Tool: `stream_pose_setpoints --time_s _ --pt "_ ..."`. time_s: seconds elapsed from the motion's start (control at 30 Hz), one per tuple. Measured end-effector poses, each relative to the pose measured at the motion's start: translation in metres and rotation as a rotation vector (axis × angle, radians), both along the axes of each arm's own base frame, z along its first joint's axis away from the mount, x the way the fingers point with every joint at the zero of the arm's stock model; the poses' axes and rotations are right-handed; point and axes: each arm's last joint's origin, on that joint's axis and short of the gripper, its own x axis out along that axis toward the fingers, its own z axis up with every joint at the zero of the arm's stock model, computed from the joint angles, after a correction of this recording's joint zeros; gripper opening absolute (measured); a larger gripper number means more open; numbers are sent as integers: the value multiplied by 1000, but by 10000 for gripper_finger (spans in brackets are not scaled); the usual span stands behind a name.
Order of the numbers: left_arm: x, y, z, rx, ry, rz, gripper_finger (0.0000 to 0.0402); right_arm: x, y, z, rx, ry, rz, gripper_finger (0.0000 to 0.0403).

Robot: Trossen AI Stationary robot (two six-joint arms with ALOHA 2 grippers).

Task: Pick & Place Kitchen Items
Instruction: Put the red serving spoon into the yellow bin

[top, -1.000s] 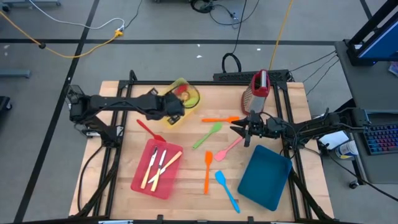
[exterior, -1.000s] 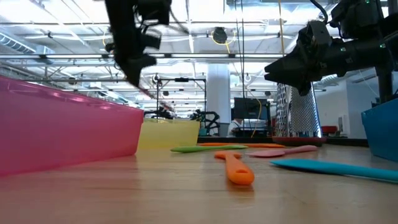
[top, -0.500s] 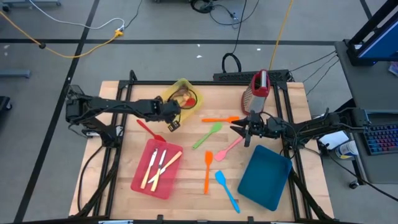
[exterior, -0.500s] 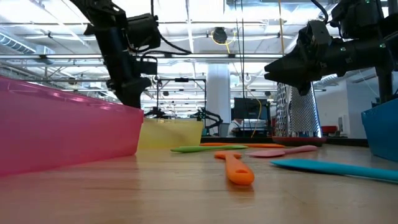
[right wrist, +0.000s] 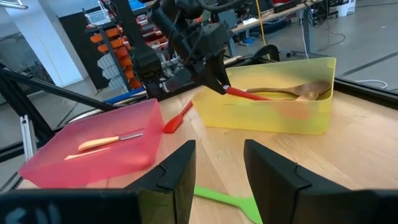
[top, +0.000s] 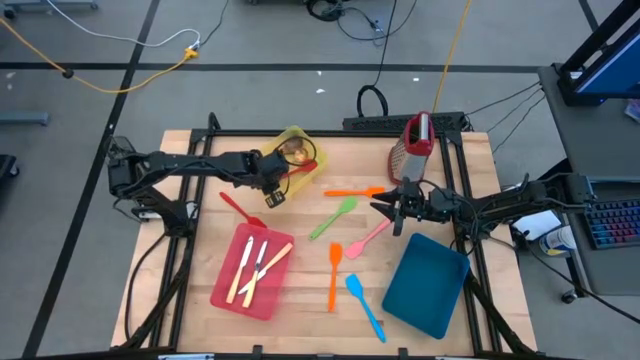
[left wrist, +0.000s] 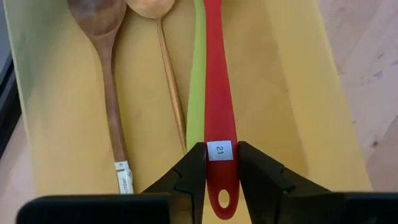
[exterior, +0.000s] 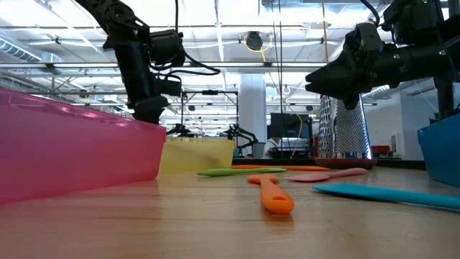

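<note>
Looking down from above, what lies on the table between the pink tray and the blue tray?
In the high view, two utensils lie between the pink tray and the blue tray: an orange spatula and, nearer the blue tray, a blue spatula.

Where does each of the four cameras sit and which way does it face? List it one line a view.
High view: above the table, looking straight down; both arms show, left gripper at the yellow tray.
Low view: at table-top height, looking level across to the room; arms come in from above.
Left wrist view: on the left arm, looking into the yellow tray; its fingers flank the red utensil.
Right wrist view: on the right arm, looking across the table; its fingers stand apart.
Shared: right wrist and high views both show the pink tray.
</note>
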Motion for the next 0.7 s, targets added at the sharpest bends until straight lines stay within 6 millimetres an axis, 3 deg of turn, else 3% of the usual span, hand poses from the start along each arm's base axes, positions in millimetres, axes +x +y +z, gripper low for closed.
stream_pose_setpoints --time_s 0.5,0.7 --pt "-1 3 0 14 19 -36 89 0 0 -1 -8 9 1 132" --pt "-1 2 0 37 49 -115 140 0 0 0 -8 7 1 132"
